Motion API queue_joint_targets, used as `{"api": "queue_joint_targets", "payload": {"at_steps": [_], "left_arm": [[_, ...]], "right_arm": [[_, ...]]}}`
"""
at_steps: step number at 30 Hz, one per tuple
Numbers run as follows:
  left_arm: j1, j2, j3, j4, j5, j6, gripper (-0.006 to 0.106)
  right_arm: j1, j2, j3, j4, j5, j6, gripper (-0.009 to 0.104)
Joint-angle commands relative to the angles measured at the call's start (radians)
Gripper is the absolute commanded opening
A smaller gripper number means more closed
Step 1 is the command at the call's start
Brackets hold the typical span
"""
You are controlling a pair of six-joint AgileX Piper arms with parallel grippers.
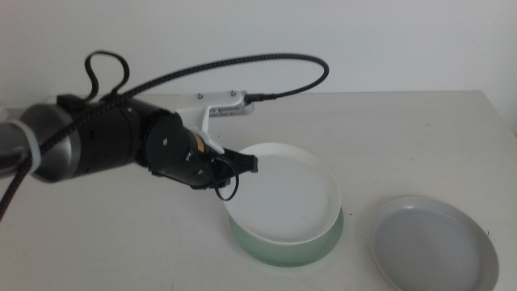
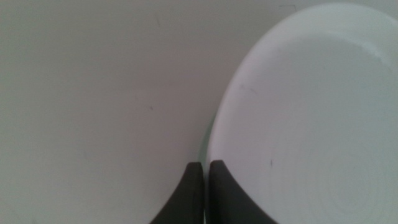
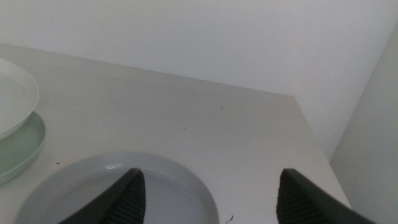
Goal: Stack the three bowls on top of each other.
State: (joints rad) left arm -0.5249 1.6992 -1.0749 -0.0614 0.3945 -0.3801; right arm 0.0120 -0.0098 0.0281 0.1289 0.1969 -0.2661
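**White bowl over mint bowl, grey bowl apart**

Landmark: the mint green bowl [image 1: 287, 246] on the white table [image 1: 404, 137].

- Directly above it: the white bowl [image 1: 283, 192], tilted, its side toward the left arm raised, its opposite edge also above the mint bowl.
- At the raised edge of the white bowl, on the mint bowl's left-arm side: the left pincer [image 1: 242, 164], reaching in from the picture's left on a dark arm wrapped with a braided cable [image 1: 242, 61]. In the left wrist view, jaws pressed together with barely a slit between them, the white rim [image 2: 214, 146] pinched in it.
- To the other side of the mint bowl, near but not touching: the grey bowl [image 1: 432, 242], flat on the table, nothing in it.
- Over the near part of the grey bowl, shown only in the right wrist view: the right pincer [image 3: 208, 186], jaws spread wide apart, holding nothing.
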Motion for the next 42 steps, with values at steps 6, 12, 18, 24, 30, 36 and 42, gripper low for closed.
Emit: {"api": "queue_joint_targets", "payload": {"at_steps": [6,12,18,24,30,36,42], "left_arm": [[-0.005,-0.054,0.034,-0.04,-0.127,-0.011,0.0],[-0.005,-0.052,0.079,-0.072,-0.199,-0.011,0.0],[-0.005,-0.008,0.081,-0.091,-0.201,-0.011,0.0],[-0.005,0.015,0.081,-0.109,-0.202,-0.011,0.004],[-0.005,0.013,0.081,-0.109,-0.197,-0.004,0.05],[-0.005,-0.094,0.056,-0.109,-0.143,0.127,0.105],[-0.003,-0.324,-0.003,-0.108,0.035,0.31,0.105]], "right_arm": [[-0.007,-0.026,-0.006,-0.008,-0.075,-0.006,0.054],[-0.007,-0.026,-0.006,-0.008,-0.075,-0.006,0.054],[-0.007,-0.026,-0.006,-0.008,-0.075,-0.006,0.054],[-0.007,-0.026,-0.006,-0.008,-0.075,-0.006,0.054],[-0.007,-0.026,-0.006,-0.008,-0.075,-0.006,0.054],[-0.007,-0.026,-0.006,-0.008,-0.075,-0.006,0.054],[-0.007,-0.026,-0.006,-0.008,-0.075,-0.006,0.054]]}}
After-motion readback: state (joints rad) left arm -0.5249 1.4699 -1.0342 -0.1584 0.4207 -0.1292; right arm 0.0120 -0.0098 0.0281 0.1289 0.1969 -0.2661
